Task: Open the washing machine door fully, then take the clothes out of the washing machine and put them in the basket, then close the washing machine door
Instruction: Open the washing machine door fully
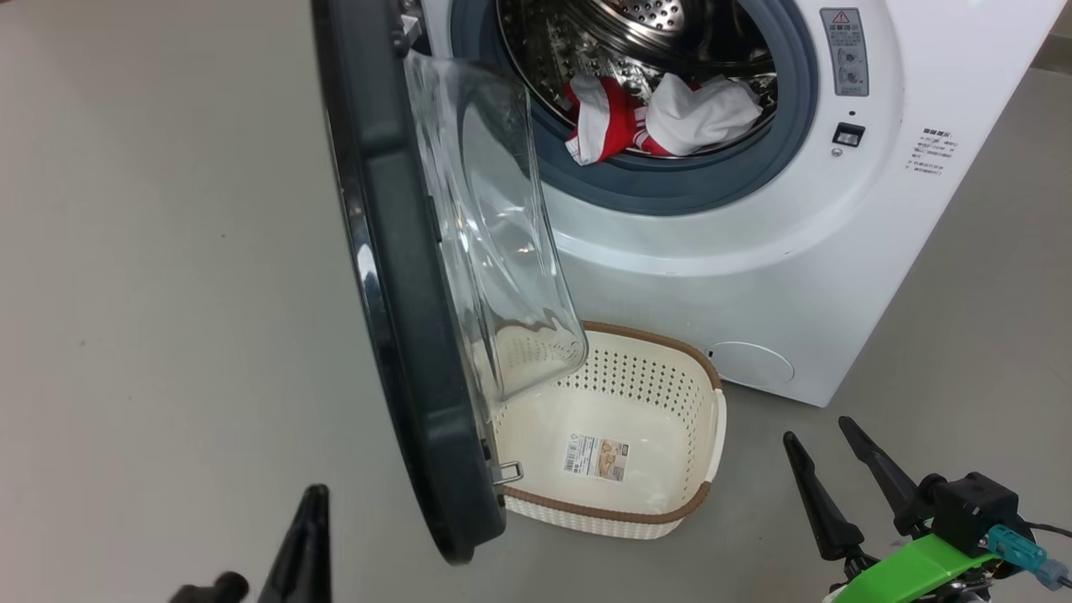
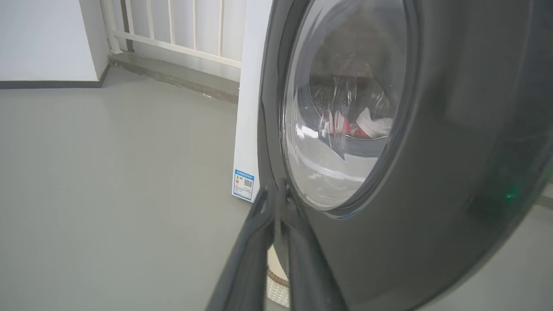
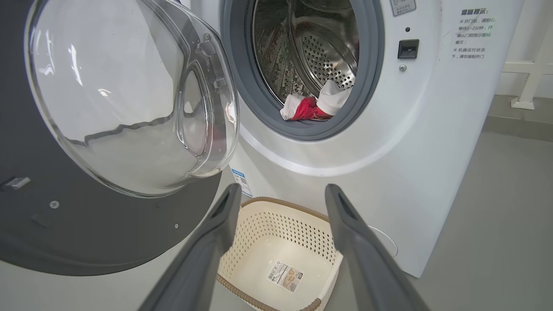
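Note:
The washing machine point(image 1: 754, 251) stands with its door point(image 1: 402, 335) swung out edge-on, glass bowl facing the drum. Red and white clothes point(image 1: 662, 117) lie at the drum's front lip. The cream basket point(image 1: 603, 511) sits on the floor below the opening, partly under the door. My left gripper point(image 1: 314, 502) is low on the door's outer side. In the left wrist view its fingers point(image 2: 276, 190) are drawn together by the door's black rim point(image 2: 453, 129) with nothing between them. My right gripper point(image 1: 816, 431) hangs open to the right of the basket; the right wrist view frames the basket point(image 3: 281, 203) between its fingers point(image 3: 283, 192).
Grey floor spreads left of the door and right of the machine. A white railing point(image 2: 173, 26) on a raised ledge runs behind the machine's left side. A round white flap point(image 1: 749, 364) sits low on the machine front, beside the basket.

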Robot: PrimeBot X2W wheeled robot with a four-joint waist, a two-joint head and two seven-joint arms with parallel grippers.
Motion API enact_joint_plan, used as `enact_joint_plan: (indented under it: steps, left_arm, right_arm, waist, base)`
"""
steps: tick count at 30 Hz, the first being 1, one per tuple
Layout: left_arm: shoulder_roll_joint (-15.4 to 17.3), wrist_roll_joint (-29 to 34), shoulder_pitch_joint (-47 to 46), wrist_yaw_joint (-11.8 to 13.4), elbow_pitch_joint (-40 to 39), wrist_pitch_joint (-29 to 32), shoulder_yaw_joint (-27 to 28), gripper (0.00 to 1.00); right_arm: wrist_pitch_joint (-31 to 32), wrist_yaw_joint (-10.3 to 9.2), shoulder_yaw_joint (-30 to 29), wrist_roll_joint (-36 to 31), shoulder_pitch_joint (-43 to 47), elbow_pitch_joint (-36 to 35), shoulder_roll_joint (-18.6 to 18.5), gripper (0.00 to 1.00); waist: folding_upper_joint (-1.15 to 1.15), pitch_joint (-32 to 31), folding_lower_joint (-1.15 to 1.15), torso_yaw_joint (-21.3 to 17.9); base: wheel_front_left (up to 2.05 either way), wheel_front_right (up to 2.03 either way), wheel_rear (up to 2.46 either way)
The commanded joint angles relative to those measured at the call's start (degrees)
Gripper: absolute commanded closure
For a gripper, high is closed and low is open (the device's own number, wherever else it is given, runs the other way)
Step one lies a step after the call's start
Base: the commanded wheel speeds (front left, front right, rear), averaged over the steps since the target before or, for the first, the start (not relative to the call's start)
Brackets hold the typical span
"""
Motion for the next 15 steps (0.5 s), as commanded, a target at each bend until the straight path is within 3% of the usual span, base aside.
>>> enact_joint_plan:
  steps: [1,6,10,11,15]
  left_arm:
    - [0.57,-0.84,-2.66,-0.09,-2.30,-0.69,2.82,1.00]
    - [0.57,-1.84,-4.60,-0.24,-6.34,-0.69,4.88,1.00]
    - [0.57,-3.04,-6.88,0.22,-14.69,-0.69,6.14,1.00]
    - [0.57,-3.63,-8.00,0.65,-20.28,-0.69,5.68,1.00]
    - [0.57,-1.66,-8.86,0.94,-27.83,-0.69,1.07,1.00]
  right_arm:
    - [-0.38,0.37,0.93,-0.96,-1.04,-1.67,-0.52,0.00]
    - [-0.38,0.37,1.29,-0.57,-1.16,-2.07,-0.65,0.00]
    - [-0.38,0.37,1.37,-0.50,-1.33,-2.38,-0.63,0.00]
    - [-0.38,0.37,1.32,-0.48,-1.38,-2.58,-0.60,0.00]
    - [-0.38,0.37,1.41,-0.42,-1.60,-2.82,-0.52,0.00]
  waist:
    - [0.00,0.09,0.00,0.02]
    - [0.00,0.23,0.00,-0.06]
    - [0.00,0.36,0.00,-0.29]
    - [0.00,0.45,0.00,-0.33]
    - [0.00,0.84,0.00,-0.54]
  base:
    - [0.00,0.00,0.00]
    - [0.00,0.00,0.00]
    - [0.00,0.00,0.00]
    - [0.00,0.00,0.00]
    - [0.00,0.00,0.00]
